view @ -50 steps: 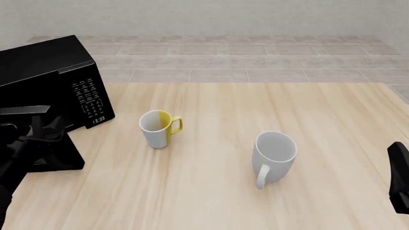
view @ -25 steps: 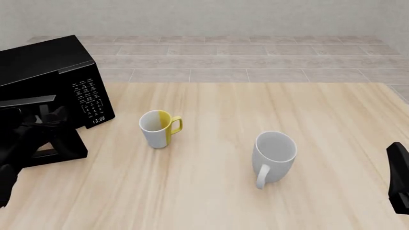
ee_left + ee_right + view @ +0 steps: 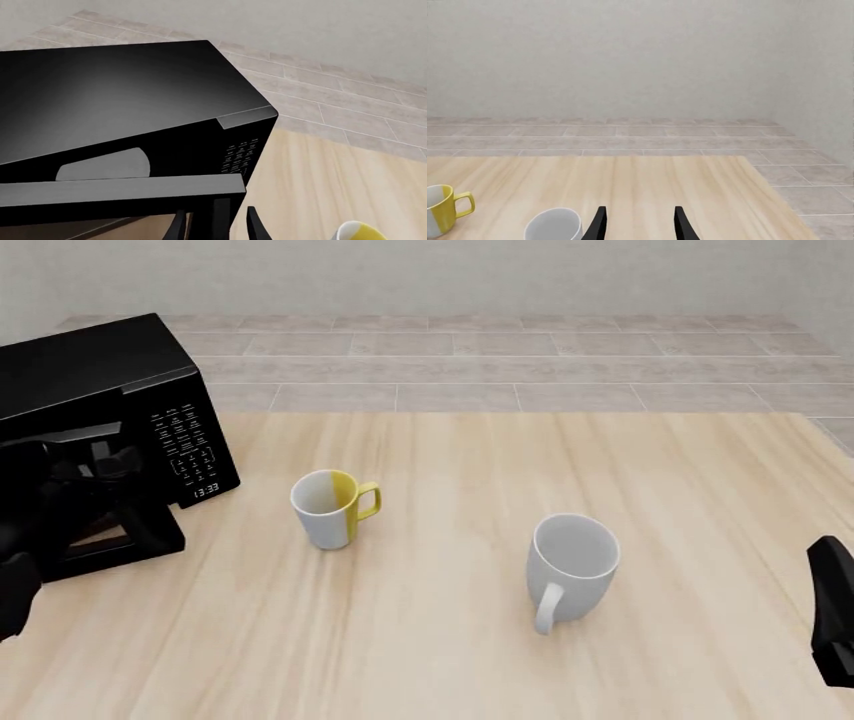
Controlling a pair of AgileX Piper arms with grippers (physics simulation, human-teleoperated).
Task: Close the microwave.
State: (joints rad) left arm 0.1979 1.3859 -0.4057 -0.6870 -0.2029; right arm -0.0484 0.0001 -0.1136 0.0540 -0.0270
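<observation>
Light wood table carries the microwave (image 3: 120, 410) at its far left edge, door ajar, with the left gripper (image 3: 215, 227) spread-fingered astride the door edge, holding nothing, apparently mid-push, so the next move likely presses it shut

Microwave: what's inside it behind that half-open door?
Through the gap above the door, the microwave shows a grey turntable plate with nothing visible on it. The door covers the lower cavity, so the rest is unseen.
</observation>
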